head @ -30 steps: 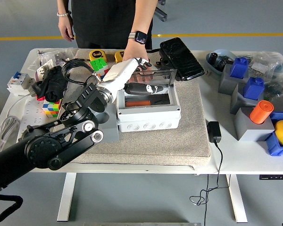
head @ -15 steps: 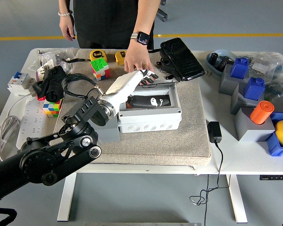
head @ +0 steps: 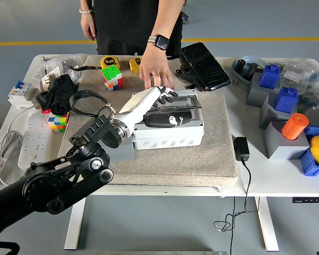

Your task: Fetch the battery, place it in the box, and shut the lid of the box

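Head view: our left hand [head: 160, 94], fingers bent behind the part-open lid [head: 173, 109], should press toward six o'clock until the box [head: 167, 135] latches.

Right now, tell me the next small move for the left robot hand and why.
Probably press the lid down. The left robot hand has its fingers behind the clear lid, which is still tilted up above the box and not latched. A person's hand rests at the far edge, so go gently.

One high head view looks forward and down over the worktop [head: 266, 183] (near edge low in frame).
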